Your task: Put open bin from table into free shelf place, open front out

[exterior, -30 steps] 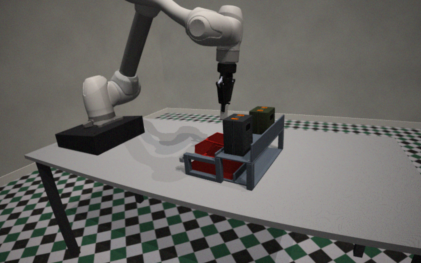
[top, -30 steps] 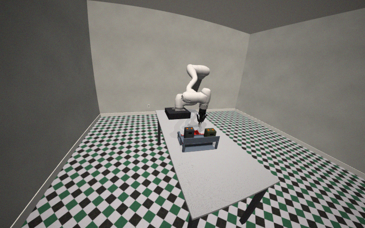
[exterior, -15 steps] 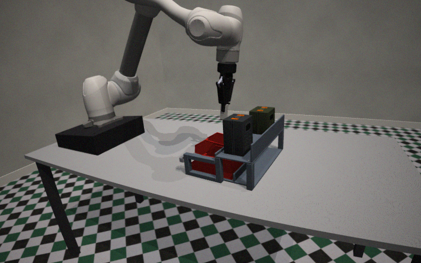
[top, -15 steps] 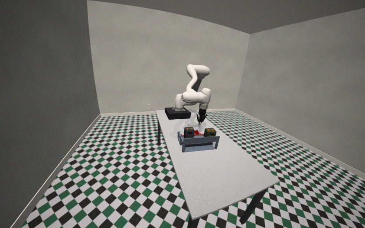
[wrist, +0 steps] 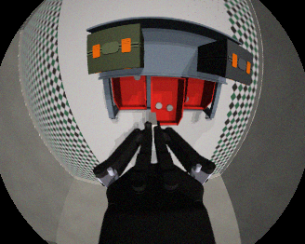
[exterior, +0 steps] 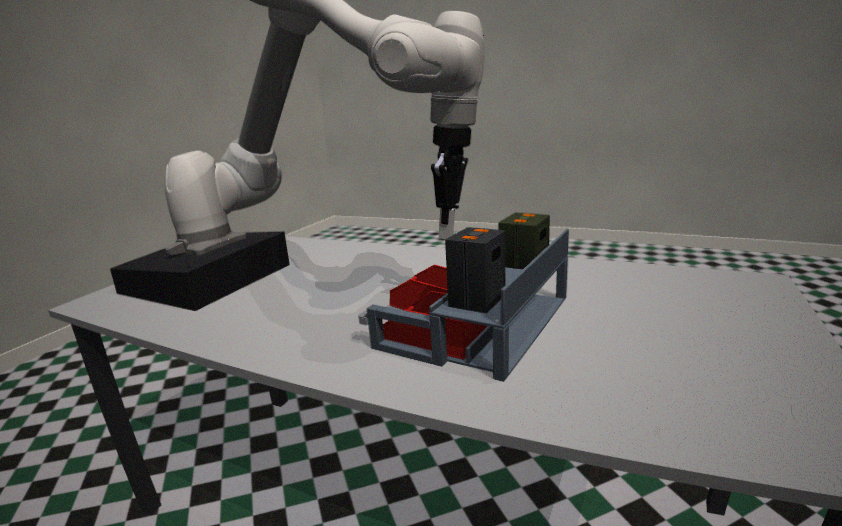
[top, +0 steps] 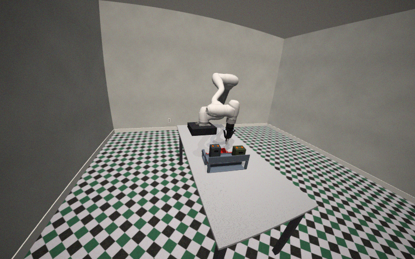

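Nearest the wrist camera, the gripper (top: 226,142) (exterior: 445,235) (wrist: 152,117) is pointing downward with its fingers drawn together, and it is holding a small grey piece between their tips. Just beyond the fingertips in that view, the middle red bin (top: 224,150) (exterior: 421,287) (wrist: 167,88) is lying between its two neighbours in the shelf's row, and it is looking out of line: its open front end is jutting out past theirs and, in the exterior view, is standing up above the side rail, so the bin is appearing tilted, nose high, rather than level. Its walls are showing a bright, glossy red, and two round grey parts are resting on its floor near the front. Its rear end is reaching toward the upper board, where the pictures are leaving its exact seat unclear. On either side, and lower, a red bin beside the green case (wrist: 129,93) and a red bin beside the dark case (exterior: 408,334) (wrist: 200,90) are sitting farther back. Behind them, the blue-grey shelf (top: 228,158) (exterior: 535,271) (wrist: 167,51) is carrying a green case (top: 238,150) (exterior: 523,241) (wrist: 115,48) and a dark grey case (top: 215,150) (exterior: 475,271) (wrist: 239,62), both standing upright on its upper board, well apart. Underneath everything, the pale table (top: 251,193) (exterior: 672,339) (wrist: 74,47) is stretching away beyond the shelf.
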Robot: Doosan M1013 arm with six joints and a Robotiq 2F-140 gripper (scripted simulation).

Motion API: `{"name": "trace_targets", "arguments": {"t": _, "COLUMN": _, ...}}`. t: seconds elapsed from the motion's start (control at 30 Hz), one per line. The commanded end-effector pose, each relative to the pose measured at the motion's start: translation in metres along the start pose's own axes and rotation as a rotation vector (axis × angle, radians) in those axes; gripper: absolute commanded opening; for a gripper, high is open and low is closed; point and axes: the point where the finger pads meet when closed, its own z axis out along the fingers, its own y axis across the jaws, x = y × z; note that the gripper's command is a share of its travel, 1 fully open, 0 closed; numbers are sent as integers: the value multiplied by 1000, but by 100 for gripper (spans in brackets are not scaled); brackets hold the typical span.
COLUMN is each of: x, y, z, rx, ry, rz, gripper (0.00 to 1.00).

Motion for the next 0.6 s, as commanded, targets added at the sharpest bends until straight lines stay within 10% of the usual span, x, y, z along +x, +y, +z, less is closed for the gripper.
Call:
{"name": "trace_targets", "arguments": {"t": 0.0, "x": -4, "y": 2, "z": 1, "rx": 0, "ry": 5, "rz": -60, "gripper": 0}}
{"name": "trace_targets", "arguments": {"t": 0.57, "x": -55, "y": 22, "z": 16, "rx": -23, "ry": 56, "rz": -729, "gripper": 0}}
